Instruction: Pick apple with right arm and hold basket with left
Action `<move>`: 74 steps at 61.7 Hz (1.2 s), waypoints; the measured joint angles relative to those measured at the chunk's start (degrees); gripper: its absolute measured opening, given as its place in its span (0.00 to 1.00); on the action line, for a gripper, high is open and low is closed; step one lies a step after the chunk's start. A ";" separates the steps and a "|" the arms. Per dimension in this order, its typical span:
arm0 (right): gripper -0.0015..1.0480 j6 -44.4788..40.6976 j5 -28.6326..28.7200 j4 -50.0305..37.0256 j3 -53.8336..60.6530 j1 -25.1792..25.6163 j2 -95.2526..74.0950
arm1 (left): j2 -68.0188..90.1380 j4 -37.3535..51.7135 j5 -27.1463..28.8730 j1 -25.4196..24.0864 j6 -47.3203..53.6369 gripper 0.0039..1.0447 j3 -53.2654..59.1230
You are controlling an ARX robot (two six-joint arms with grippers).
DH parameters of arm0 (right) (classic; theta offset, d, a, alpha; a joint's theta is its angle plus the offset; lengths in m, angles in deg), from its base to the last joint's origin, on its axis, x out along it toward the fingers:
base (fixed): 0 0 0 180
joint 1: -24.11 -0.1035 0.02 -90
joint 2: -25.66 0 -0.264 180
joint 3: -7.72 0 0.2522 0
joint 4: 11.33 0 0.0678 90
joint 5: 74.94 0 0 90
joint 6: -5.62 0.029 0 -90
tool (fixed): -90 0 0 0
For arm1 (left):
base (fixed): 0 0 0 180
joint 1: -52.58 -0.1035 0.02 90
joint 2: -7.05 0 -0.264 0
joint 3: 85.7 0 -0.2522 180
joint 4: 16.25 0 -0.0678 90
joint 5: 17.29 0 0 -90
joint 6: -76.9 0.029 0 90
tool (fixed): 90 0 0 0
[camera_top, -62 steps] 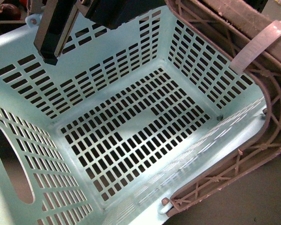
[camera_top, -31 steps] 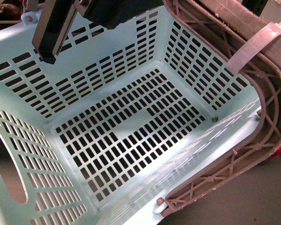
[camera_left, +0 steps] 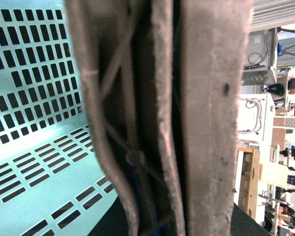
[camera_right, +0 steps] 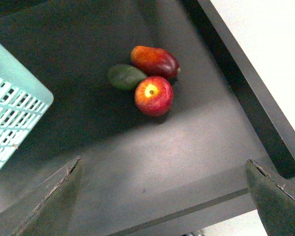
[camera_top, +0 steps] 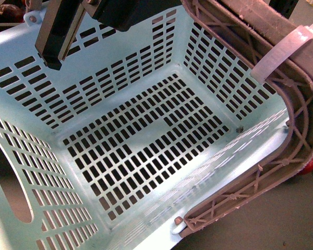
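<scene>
Left gripper [camera_top: 55, 49] was at the pale blue slotted plastic basket's [camera_top: 21, 88] brown handle [camera_left: 206, 98] — we couldn't tell its jaws. Right gripper [camera_right: 162, 164] was spread wide; the round red apple [camera_right: 154, 95] lay untouched near the dark counter's [camera_right: 152, 147] raised edge — picking not yet begun, we judged.

Basket [camera_top: 161, 125]: pale mint-blue plastic, walls and floor punched with rows of dark rectangular slots. Basket handle [camera_top: 297, 104]: dull brown-grey, criss-cross ribbing. Cable tie [camera_top: 281, 49] on it: milky white. Apple [camera_right: 153, 95]: red, yellow-orange patch round the stem. Oblong fruit [camera_right: 155, 61]: red, going orange at one end. Oval fruit [camera_right: 125, 76]: dark green. Surface [camera_right: 162, 147]: matte dark grey. Right fingers [camera_right: 44, 201]: dark grey-green.
</scene>
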 joint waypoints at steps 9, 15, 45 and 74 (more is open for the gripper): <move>0.92 -4.90 3.15 -10.47 -0.11 4.46 -12.94 | 0.00 0.00 -0.22 0.00 0.04 0.16 0.00; 0.92 -8.94 3.80 -18.75 -1.33 6.49 -24.70 | 0.00 0.00 -0.17 0.00 0.07 0.16 0.00; 0.92 -21.88 -1.88 -48.98 -17.90 2.16 -83.36 | 0.00 0.00 -0.15 0.00 0.11 0.16 0.00; 0.92 -20.00 -4.87 -45.27 -32.41 -4.90 -100.35 | 0.00 0.00 -0.17 0.00 0.09 0.16 0.00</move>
